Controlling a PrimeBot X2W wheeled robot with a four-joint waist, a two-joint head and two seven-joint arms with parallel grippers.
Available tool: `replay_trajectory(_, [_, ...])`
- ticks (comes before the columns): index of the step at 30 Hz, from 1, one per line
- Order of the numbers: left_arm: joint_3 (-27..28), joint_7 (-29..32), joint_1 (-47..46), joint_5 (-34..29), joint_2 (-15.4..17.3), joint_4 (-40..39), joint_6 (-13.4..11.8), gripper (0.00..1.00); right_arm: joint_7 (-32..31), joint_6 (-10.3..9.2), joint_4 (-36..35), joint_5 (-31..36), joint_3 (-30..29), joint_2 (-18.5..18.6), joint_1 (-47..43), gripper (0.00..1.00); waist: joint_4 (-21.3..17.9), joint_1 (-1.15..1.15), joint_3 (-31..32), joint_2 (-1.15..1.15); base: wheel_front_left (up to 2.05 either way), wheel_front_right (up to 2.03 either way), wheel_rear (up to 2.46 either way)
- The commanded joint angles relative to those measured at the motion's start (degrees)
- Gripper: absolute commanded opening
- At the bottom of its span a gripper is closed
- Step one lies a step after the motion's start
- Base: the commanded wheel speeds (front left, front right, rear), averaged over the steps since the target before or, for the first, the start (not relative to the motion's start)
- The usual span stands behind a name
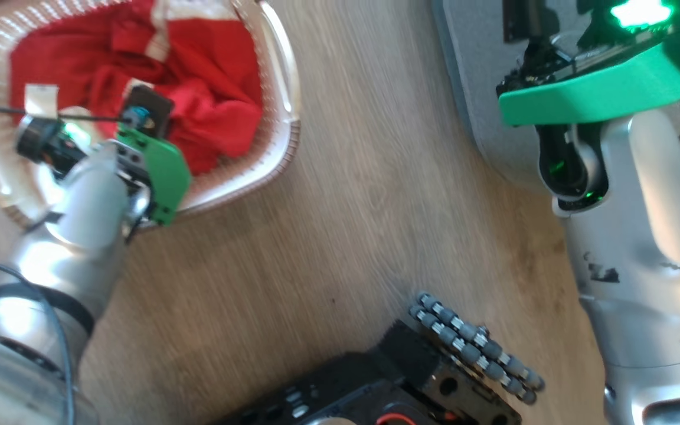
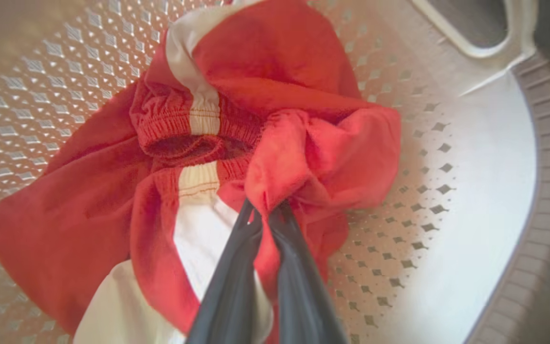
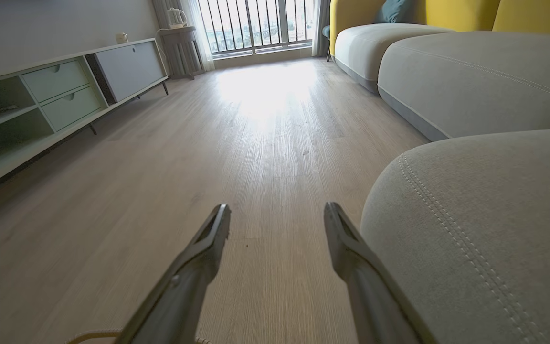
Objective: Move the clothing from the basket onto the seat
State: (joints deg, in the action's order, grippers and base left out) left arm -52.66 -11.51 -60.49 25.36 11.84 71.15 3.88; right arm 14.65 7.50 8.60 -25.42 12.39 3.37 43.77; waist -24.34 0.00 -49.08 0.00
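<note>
The red clothing [image 1: 210, 100] with white trim lies bunched inside the cream basket [image 1: 284, 77] at the upper left of the head view. In the left wrist view my left gripper [image 2: 266, 210] is shut on a fold of the clothing [image 2: 303, 157], which fills the perforated basket [image 2: 470, 215]. My left arm reaches into the basket from below in the head view. My right gripper [image 3: 277, 215] is open and holds nothing, hovering over the floor beside the grey seat [image 3: 485, 224]. The seat [image 1: 476, 88] shows at the upper right of the head view, behind my right arm.
Pale wooden floor [image 1: 346, 206] lies between basket and seat. My dark wheeled base [image 1: 422, 378] is at the bottom. The right wrist view shows a low cabinet [image 3: 41, 100] along the left wall, more sofa cushions [image 3: 475, 76] and a window ahead.
</note>
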Motion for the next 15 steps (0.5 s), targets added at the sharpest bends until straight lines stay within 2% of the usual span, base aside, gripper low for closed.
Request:
replay_trajectory(1, [1.74, -1.42, 1.60, 1.05, -0.66, -1.26, 0.21, 0.00, 0.35, -0.01, -0.82, 1.09, 0.03, -0.49, -2.92, 1.00, 2.77, 0.00, 4.26, 0.00, 0.00, 0.00, 0.00])
replay_trajectory(9, [4.57, -3.33, 4.95, 4.91, -5.00, -3.92, 1.60, 0.00, 0.35, -0.01, 2.71, 5.51, -1.36, -0.49, -6.26, 1.00, 8.41, 0.00, 13.77, 0.00, 0.00, 0.00, 0.00])
replay_trajectory(15, [7.08, -3.46, 7.44, 6.36, -6.09, -8.13, 1.99, 0.00, 0.35, -0.01, 4.92, 7.77, -2.24, -0.49, -8.75, 1.00, 11.98, 0.00, 19.59, 0.00, 0.00, 0.00, 0.00])
